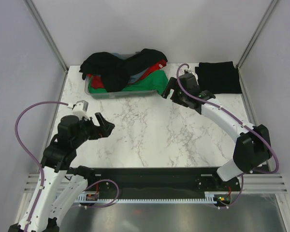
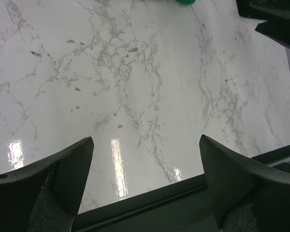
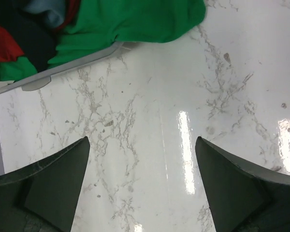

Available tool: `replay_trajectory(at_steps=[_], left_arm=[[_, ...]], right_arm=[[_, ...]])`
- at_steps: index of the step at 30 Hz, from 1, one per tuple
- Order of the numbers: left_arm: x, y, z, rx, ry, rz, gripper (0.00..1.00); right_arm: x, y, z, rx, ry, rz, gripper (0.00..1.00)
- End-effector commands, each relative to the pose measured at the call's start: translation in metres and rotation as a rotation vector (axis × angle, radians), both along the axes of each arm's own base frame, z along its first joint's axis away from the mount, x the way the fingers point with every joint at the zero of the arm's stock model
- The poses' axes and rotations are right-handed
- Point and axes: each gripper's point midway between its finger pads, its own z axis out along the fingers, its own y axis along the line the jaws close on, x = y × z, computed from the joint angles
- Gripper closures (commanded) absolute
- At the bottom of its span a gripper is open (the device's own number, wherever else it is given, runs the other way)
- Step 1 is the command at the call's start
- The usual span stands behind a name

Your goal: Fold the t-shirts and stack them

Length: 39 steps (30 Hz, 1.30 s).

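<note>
Fabric spilling from the tub [image 1: 111, 95] is what I'm after. My right claw [image 1: 168, 89] hovers with its jaws spread wide and nothing between them, just beside the loose end of the green t-shirt [image 1: 151, 82], which lies over the rim and down onto the table [image 1: 150, 135]. My left claw [image 1: 104, 126] is just as wide and just as empty, over bare marble at the near left, well apart from the heap.

I judge the step is to draw the green one out. To do it well I should come down on the spilled end, where the cloth rests on the marble outside the rim, and pinch a thin edge rather than a bunch. The black t-shirts [image 1: 120, 65] lie on top of it and a red t-shirt [image 1: 96, 82] is tangled in beside it. A slow lift toward the near side should let it slide free; a quick tug could drag the others or the tub along.

The rim sits just left of my target, so my fingers must stay outside it. A folded black t-shirt [image 1: 218, 77] lies near the far right corner, close behind my right wrist, and I should not sweep back into it. The broad marble between my two arms is the open room for spreading, short of the dark rail at the near edge
</note>
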Motion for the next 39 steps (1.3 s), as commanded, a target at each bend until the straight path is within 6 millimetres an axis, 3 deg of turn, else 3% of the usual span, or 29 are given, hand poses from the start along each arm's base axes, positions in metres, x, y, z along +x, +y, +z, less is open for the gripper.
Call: replay_trajectory(at_steps=[1,6,8,16,26,36,39], left_arm=[[0.009,0.010,0.018,0.036,-0.100,0.037,0.02],[0.008,0.009,0.017,0.027,-0.105,0.034,0.02],[0.009,0.010,0.016,0.031,-0.103,0.041,0.02],[0.008,0.011,0.018,0.026,-0.112,0.047,0.03],[0.008,0.011,0.018,0.024,-0.113,0.048,0.04],[0.008,0.010,0.018,0.019,-0.116,0.045,0.04],[0.008,0.011,0.017,0.021,-0.114,0.046,0.04]], right_arm=[[0.007,-0.013,0.008,-0.020,-0.030,0.040,0.02],[0.020,-0.001,-0.013,0.022,0.037,0.114,0.02],[0.029,-0.008,-0.028,0.042,0.080,0.084,0.02],[0.064,-0.016,-0.049,0.115,0.108,0.032,0.02],[0.104,-0.006,-0.108,0.109,0.177,0.028,0.02],[0.144,-0.008,-0.165,0.085,0.198,0.009,0.02],[0.153,-0.013,-0.182,0.105,0.205,-0.007,0.07]])
